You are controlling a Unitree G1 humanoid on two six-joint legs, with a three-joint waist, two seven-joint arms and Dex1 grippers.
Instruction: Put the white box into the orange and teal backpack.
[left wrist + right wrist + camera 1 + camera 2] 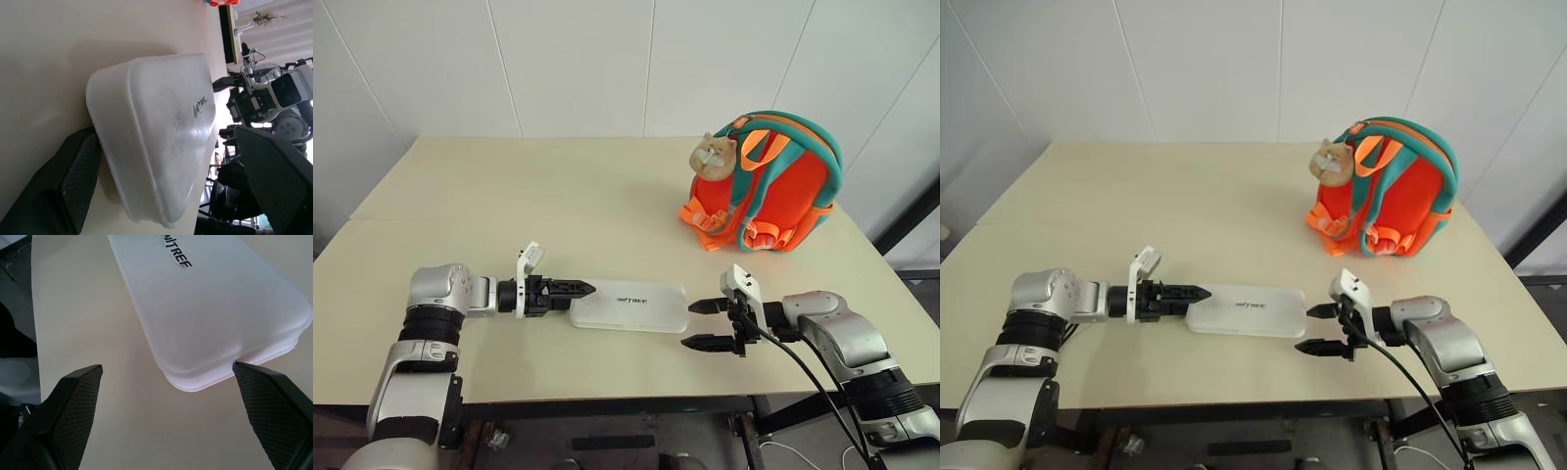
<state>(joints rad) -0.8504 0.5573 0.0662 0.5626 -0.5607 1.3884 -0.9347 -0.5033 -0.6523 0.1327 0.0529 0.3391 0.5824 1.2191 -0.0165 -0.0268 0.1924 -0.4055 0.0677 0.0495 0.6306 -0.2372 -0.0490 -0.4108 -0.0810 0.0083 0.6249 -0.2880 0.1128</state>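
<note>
The white box [631, 305] lies flat near the table's front edge, its dark lettering facing up. My left gripper [590, 288] is at its left end, open; in the left wrist view its fingers [73, 181] stand on either side of that end of the white box [156, 132]. My right gripper [688, 324] is open at the right end. In the right wrist view one fingertip [244, 369] is at the rim of the white box [215, 308]. The orange and teal backpack [773, 186] stands upright at the back right, a tan plush animal [713, 154] hanging on it.
The cream table [558, 206] reaches back to a white panelled wall [578, 59]. Its front edge runs just below both grippers. A black cable [813, 377] trails from my right arm off the front edge. Bare tabletop lies between the box and the backpack.
</note>
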